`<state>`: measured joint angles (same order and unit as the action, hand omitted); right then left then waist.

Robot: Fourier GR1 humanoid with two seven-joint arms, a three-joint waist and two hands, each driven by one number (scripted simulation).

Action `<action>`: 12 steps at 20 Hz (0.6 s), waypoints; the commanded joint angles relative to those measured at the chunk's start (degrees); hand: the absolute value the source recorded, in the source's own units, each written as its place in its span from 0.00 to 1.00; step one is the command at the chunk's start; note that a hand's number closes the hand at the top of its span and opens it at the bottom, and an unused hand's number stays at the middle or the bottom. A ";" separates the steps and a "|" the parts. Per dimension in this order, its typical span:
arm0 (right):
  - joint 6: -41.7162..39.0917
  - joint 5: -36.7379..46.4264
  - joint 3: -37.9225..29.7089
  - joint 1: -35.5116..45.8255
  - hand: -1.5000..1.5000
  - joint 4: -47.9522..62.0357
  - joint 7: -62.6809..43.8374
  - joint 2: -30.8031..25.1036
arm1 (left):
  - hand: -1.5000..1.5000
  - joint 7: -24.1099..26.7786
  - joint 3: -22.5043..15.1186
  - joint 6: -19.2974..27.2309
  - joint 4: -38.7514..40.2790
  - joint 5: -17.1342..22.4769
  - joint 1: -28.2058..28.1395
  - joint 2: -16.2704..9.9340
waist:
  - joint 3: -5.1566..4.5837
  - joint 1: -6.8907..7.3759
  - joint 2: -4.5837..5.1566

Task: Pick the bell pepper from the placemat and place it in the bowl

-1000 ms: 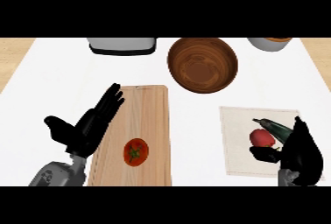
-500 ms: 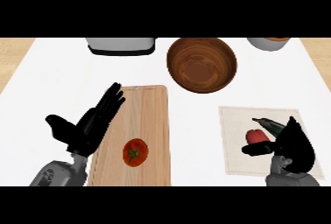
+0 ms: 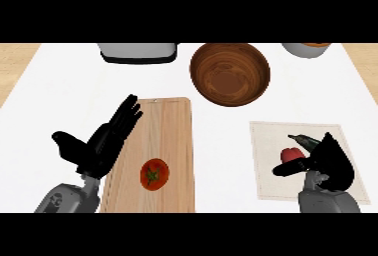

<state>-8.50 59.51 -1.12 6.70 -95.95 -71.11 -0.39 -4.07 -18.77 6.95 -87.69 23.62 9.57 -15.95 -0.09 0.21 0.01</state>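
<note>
Red pepper (image 3: 291, 155) lies on the placemat (image 3: 275, 150), lower right; right hand (image 3: 329, 162) curls beside it, thumb touching, seemingly closing to grasp. Bowl (image 3: 229, 74) waits above. Left hand (image 3: 100, 142) rests, fingers straight.

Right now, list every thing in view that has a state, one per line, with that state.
bell pepper: on the placemat, not lifted, thumb across it.
bowl: upright, empty.
right hand: over the placemat, at the pepper, grasp unclear.
left hand: open, fingers straight, holding nothing.
tomato: lying on the cutting board.
dark vegetable: lying on the placemat, partly hidden by the right hand.
</note>
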 commanded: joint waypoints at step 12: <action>1.81 2.01 1.90 2.09 0.00 8.60 -11.78 0.38 | 0.50 -1.35 1.30 -1.41 -0.63 -0.64 -0.42 1.61 | 0.08 0.17 0.03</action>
<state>-8.04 61.31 -0.95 7.27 -90.39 -70.64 -0.16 -4.77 -17.80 6.12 -87.98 22.62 9.37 -14.90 -0.03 0.26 0.01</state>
